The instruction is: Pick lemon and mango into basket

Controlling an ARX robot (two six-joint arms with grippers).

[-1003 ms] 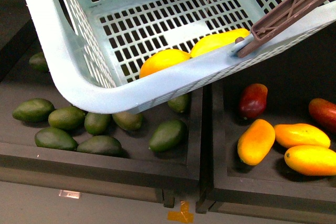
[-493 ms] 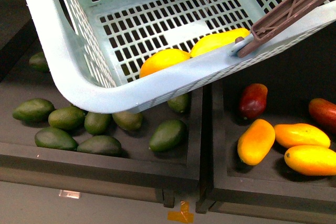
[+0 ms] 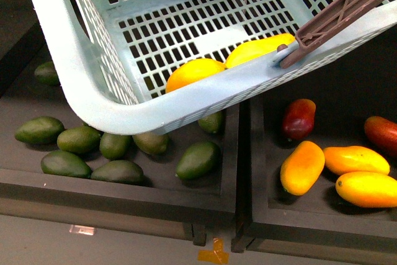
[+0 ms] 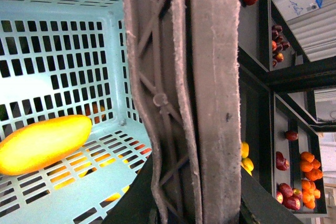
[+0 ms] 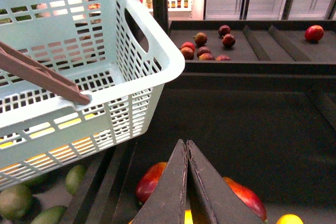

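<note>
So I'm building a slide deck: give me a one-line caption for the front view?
Tilted teal basket holding a lemon and a mango, above trays of green, red and yellow fruit.

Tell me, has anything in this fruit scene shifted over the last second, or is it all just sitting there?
Almost nothing has changed. The basket hangs in nearly the same place, tilted over the shelf, at most nudged a hair. The lemon and the mango lie inside it as before. The green fruits and the yellow and red fruits on the shelf below have not moved. Nothing was picked up or let go.
</note>
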